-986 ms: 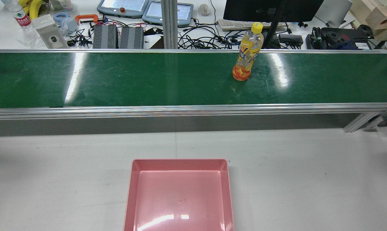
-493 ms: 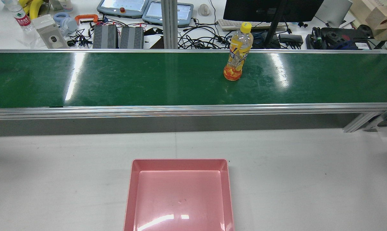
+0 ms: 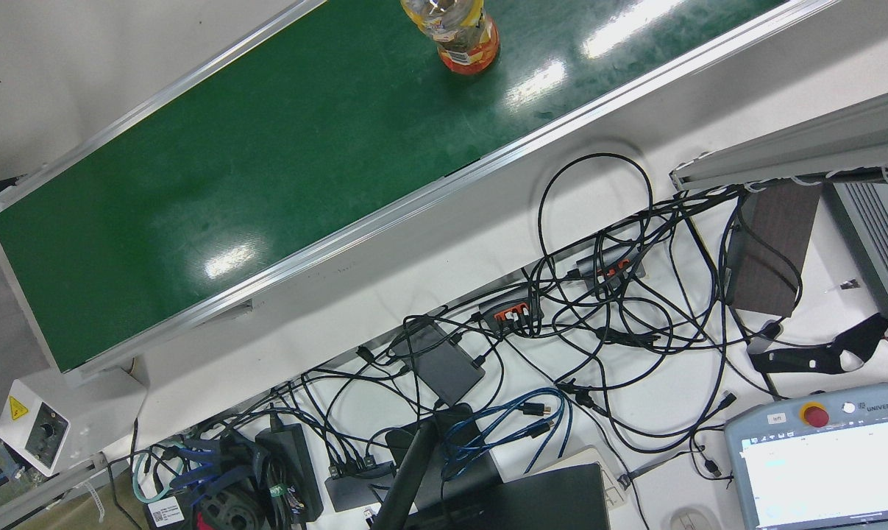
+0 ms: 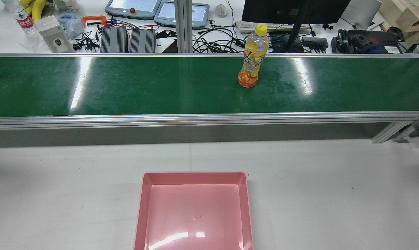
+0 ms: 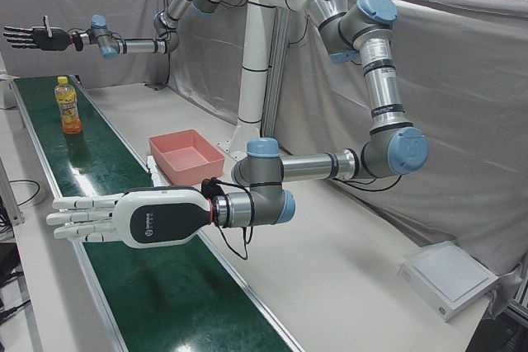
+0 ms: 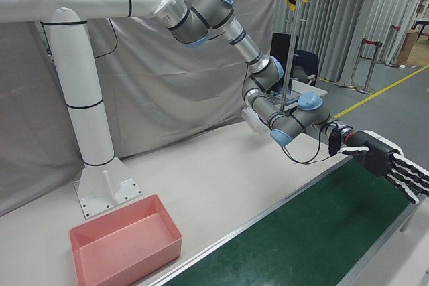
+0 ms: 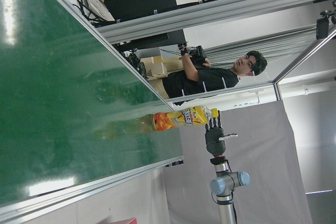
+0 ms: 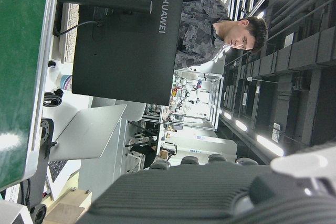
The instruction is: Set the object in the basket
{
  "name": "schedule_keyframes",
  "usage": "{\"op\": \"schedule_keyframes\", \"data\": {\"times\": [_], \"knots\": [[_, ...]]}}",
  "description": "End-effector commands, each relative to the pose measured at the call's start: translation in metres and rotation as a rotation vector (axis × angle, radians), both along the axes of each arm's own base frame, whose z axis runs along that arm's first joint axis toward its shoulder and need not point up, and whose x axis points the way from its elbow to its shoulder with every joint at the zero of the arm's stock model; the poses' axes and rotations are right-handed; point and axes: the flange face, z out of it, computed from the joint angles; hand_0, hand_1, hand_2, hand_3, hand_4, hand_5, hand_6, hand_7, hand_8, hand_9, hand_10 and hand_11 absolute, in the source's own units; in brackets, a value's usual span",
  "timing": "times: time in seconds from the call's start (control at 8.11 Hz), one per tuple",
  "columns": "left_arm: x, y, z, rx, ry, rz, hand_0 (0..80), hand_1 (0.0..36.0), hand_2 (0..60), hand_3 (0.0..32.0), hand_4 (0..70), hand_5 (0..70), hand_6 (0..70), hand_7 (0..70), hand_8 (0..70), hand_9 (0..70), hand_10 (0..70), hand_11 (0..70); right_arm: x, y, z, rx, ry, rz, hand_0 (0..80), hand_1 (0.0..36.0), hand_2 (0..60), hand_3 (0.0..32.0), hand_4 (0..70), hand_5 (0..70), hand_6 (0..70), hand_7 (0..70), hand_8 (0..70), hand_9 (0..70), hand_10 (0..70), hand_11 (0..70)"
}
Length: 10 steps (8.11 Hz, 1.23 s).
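The bottle (image 3: 460, 33) is cut off by the top edge of the front view, so its cap and neck cannot be seen there. In the rear view the pink basket (image 4: 194, 177) runs off the bottom edge, hiding its near rim, and neither arm appears. In the right-front view the conveyor belt (image 6: 315, 239) runs off the bottom and right edges. The bottle's label print is too small to read in the left-front view.

Both arms stretched out level, left hand (image 5: 124, 218) and right hand (image 6: 387, 163) held flat, fingers (image 5: 73, 218) extended, holding nothing
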Motion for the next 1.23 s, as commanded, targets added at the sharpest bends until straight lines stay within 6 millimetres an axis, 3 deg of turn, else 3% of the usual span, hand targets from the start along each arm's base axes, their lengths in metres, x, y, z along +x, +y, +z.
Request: {"op": "schedule_keyframes", "data": {"times": [0.0,0.86,1.11], "knots": [[-0.0003,0.0013,0.0015,-0.002,0.000,0.000,47.3,12.5,1.1,0.0,0.1,6.5,0.0,0.0,0.0,0.0,6.7,11.4,0.0000,0.0001,0.0000,0.000,0.000,0.000,0.0,0.0,0.0,0.0,0.0,0.0,0.0,0.0,0.0,0.0,0.0,0.0],[0.0045,0.0021,-0.0001,0.003,-0.001,0.008,47.9,12.8,0.0,0.0,0.9,6.3,0.0,0.0,0.0,0.0,6.5,11.2,0.0008,-0.0007,-0.0023,0.005,0.000,0.002,0.0,0.0,0.0,0.0,0.0,0.0,0.0,0.0,0.0,0.0,0.0,0.0],[0.0079,0.0006,-0.0041,0.018,0.001,0.012,48.5,15.5,7.1,0.0,0.0,5.9,0.0,0.0,0.0,0.0,6.9,12.0,0.0008,-0.0008,-0.0030,0.006,0.000,0.002,0.0,0.0,0.0,0.0,0.0,0.0,0.0,0.0,0.0,0.0,0.0,0.0]]}}
